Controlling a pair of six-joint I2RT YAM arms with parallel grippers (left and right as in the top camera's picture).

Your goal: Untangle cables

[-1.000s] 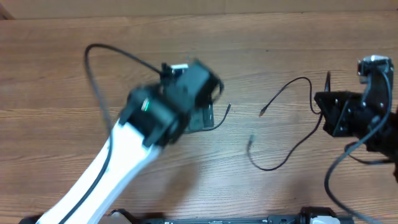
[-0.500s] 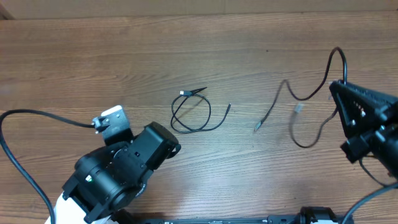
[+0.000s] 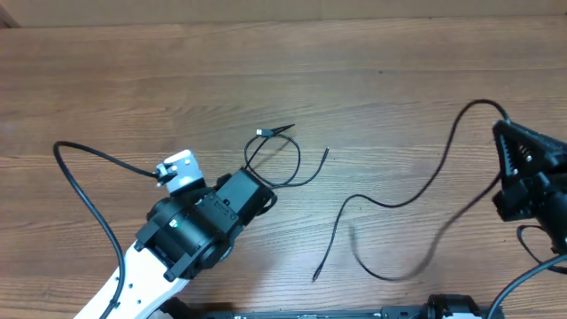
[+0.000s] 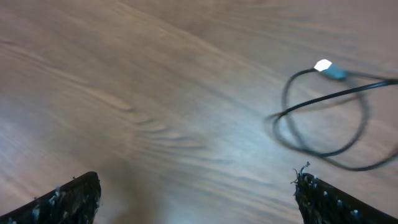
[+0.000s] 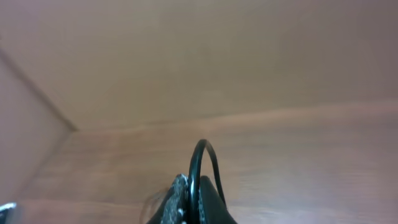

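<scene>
One thin black cable [image 3: 274,166] lies in a small loose coil on the wooden table, its pale plug [image 3: 260,133] at the upper left. In the left wrist view the same coil [image 4: 323,115] lies ahead and to the right of my fingers. My left gripper [image 3: 264,197] [image 4: 199,199] stands wide open just below-left of the coil, nothing between its fingertips. At the right edge my right gripper [image 3: 500,131] [image 5: 199,193] is shut on a second, long cable [image 3: 390,206]. That cable arches up, then trails left to a free end [image 3: 314,278]; its other strand is motion-blurred.
The left arm's thick black lead [image 3: 89,199] loops over the table at the left. The right arm's body [image 3: 540,186] and its lead sit at the right edge. The table's far edge [image 3: 283,21] runs along the top.
My left arm has pulled back from over the coil to the lower left, leaving the coil on the table. The right gripper has lifted the long cable higher; it now swings.
</scene>
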